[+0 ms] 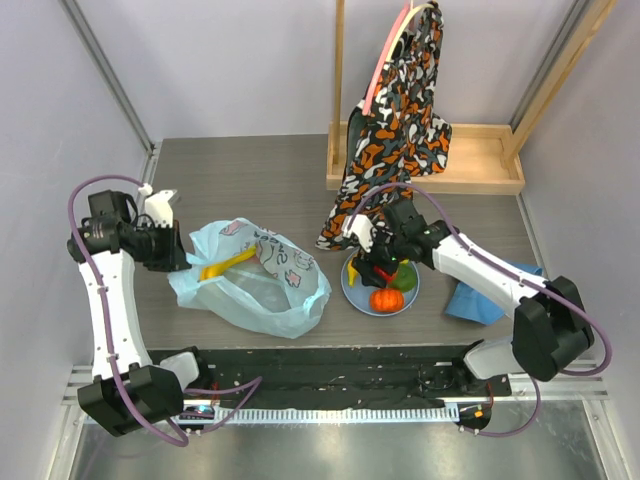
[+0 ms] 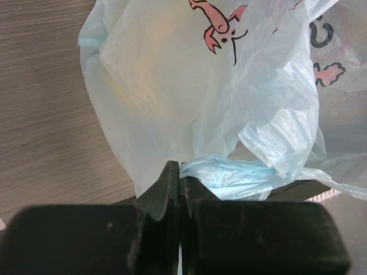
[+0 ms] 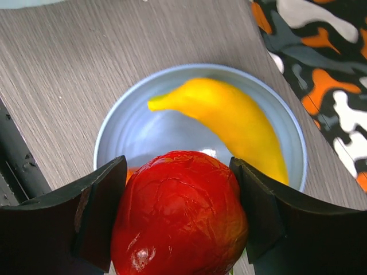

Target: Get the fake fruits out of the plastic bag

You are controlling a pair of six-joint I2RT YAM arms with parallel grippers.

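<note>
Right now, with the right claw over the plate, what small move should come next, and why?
Probably ease down a little and open the right claw, setting the red fruit on the plate. The claw grips that fruit right above the plate, next to the yellow fruit lying there, while the left claw pinches the bag.

Seen from the left wrist, the plastic bag (image 2: 172, 86) runs off the top and right edges, and whatever lies inside is only a faint yellowish smear through the film. From the right wrist, the red fruit (image 3: 180, 215) is cut by the bottom edge and hides the plate's (image 3: 132, 123) near rim. The orange sliver (image 3: 131, 172) beside it is perhaps another fruit.
</note>
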